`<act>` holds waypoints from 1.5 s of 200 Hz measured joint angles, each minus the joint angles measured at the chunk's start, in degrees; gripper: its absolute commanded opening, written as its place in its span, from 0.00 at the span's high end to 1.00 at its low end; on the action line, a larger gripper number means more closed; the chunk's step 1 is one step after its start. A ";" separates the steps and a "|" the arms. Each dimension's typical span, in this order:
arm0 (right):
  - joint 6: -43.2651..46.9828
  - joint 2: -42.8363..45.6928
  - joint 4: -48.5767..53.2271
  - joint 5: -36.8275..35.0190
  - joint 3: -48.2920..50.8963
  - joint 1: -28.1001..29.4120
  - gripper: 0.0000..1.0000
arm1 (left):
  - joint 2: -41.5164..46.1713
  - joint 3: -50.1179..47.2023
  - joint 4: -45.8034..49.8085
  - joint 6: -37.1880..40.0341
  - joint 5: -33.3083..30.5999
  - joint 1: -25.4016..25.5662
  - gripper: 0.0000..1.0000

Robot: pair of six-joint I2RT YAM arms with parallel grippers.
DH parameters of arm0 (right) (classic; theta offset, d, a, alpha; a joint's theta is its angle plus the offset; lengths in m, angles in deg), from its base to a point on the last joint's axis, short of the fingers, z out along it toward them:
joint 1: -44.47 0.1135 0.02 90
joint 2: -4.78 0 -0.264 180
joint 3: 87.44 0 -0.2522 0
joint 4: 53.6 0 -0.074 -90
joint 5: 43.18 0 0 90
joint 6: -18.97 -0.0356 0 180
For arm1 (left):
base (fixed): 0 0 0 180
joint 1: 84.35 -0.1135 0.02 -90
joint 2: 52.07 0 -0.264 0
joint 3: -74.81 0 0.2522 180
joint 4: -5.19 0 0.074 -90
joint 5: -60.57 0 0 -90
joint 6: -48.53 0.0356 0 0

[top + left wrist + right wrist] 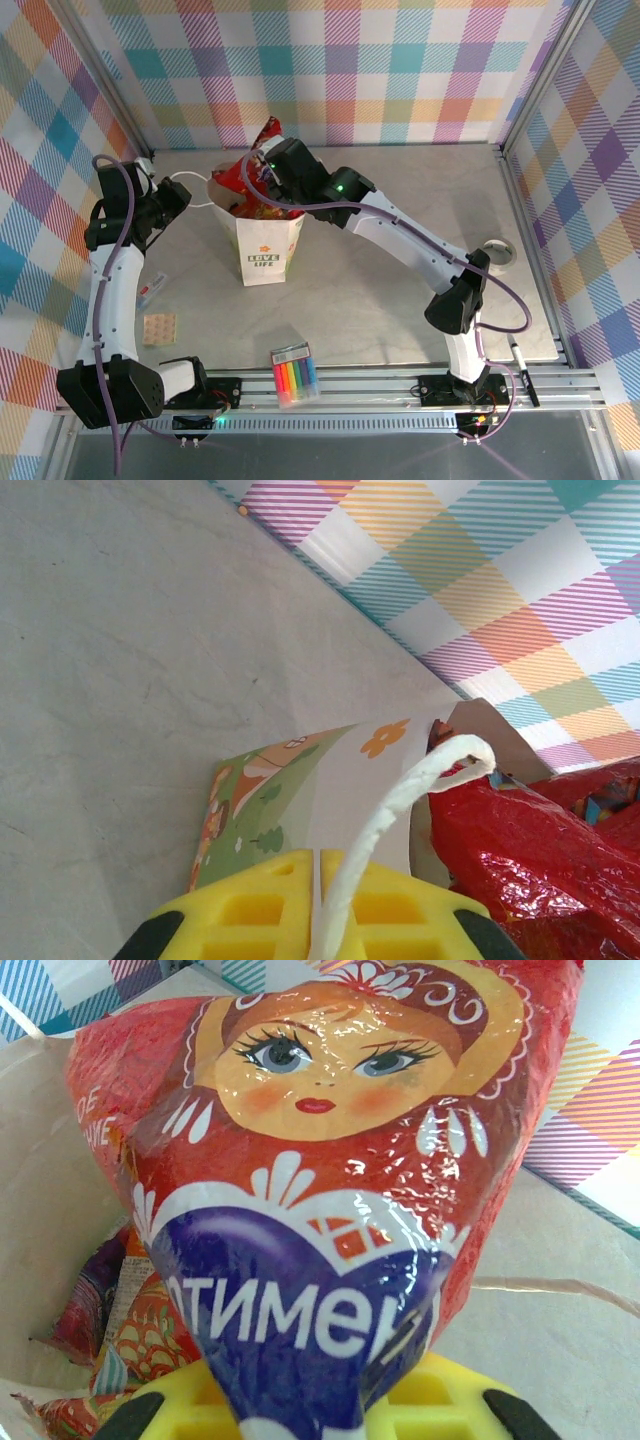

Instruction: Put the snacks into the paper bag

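A: Surface?
B: Grey stone-look surface (400, 310), matte, metal rail (380, 388) along the near edge with both arm bases on it
A: Room?
B: Pastel plaid walls (400, 70) on the back, left and right, metal posts in the back corners
A: Bag?
B: Bag (265, 245) upright, left of centre, toward the back, mouth open
A: Left tool?
B: Left tool (320, 900) clamped tight on the twisted white handle (400, 800), just left of the bag
A: Right?
B: Right tool (320, 1405) over the mouth, closed on one end of the red packet (330, 1210). Packet tilted, far end poking past the back rim. Can't tell if it touches the bag
A: Anything inside?
B: Other packets (140, 1340) low in the bag, orange-patterned one nearest the right wrist camera
A: Loose stuff on the surface?
B: Marker pack (295, 378) by the rail, well apart from the bag. Tape roll (497, 253) at the right edge, pen (520, 358) near the right base, beige card (158, 327) beside the left arm
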 measured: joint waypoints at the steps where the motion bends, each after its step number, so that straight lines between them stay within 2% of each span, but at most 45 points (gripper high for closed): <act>1: -0.02 0.04 0.04 0.00 0.02 0.00 1.00 | 0.00 0.00 0.00 0.02 0.00 0.02 0.91; 139: 0.00 6.67 -0.74 -1.53 5.84 0.37 1.00 | 0.11 0.00 0.79 0.00 -1.09 0.00 0.93; 191: 0.44 6.43 -0.37 -1.38 6.16 0.37 1.00 | 0.66 0.00 1.70 0.00 -1.09 0.02 0.93; 300: 0.81 0.83 3.82 1.60 -0.52 0.37 1.00 | 0.72 0.00 1.73 0.00 -1.03 0.00 0.93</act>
